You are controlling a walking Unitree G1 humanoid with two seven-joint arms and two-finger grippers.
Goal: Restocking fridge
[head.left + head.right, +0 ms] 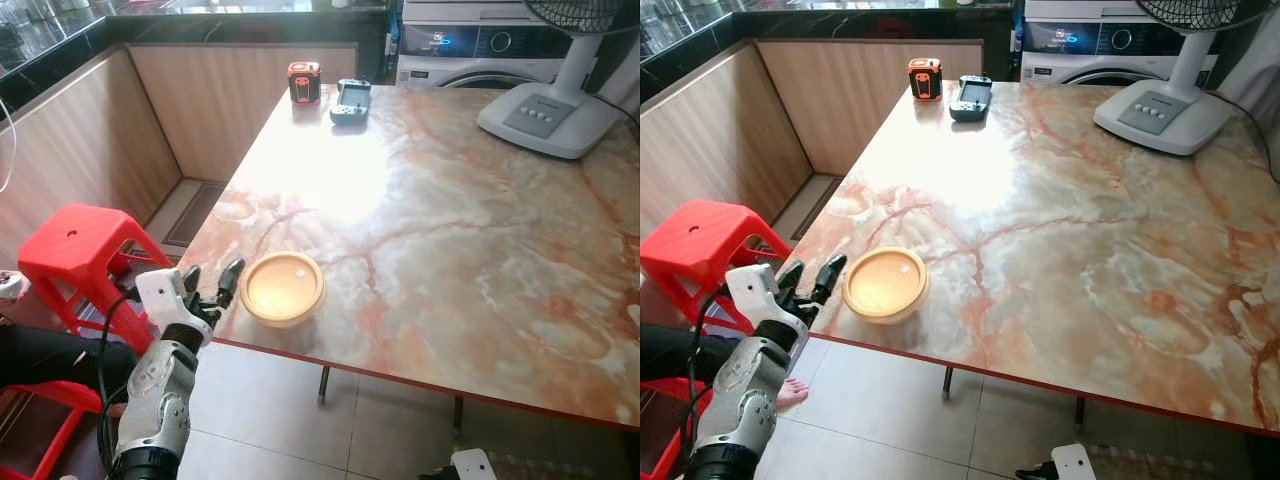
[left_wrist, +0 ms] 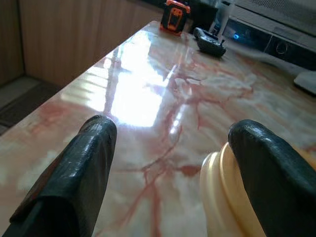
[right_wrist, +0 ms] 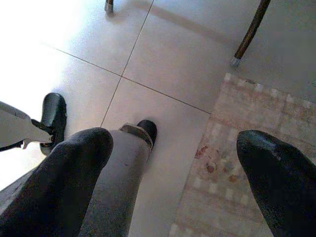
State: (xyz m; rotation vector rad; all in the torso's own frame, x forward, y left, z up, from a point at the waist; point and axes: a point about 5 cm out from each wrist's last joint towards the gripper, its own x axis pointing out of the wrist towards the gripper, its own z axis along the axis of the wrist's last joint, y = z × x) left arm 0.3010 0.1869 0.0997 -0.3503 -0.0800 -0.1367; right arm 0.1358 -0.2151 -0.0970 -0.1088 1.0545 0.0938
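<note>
A shallow tan bowl [image 1: 283,288] sits on the marble table [image 1: 450,230], close to its front left edge. My left gripper [image 1: 212,277] is open at the table edge, just left of the bowl. In the left wrist view the bowl is partly hidden behind one finger, and the gap between the fingers holds nothing. My right gripper [image 3: 175,148] hangs open low over the tiled floor, holding nothing.
A red stool [image 1: 75,245] stands left of the table, with a person's bare foot [image 1: 790,392] beside it. At the far end lie an orange-black device [image 1: 304,82] and a game controller [image 1: 351,100]. A fan base [image 1: 545,115] occupies the far right corner. A rug [image 3: 247,163] lies below.
</note>
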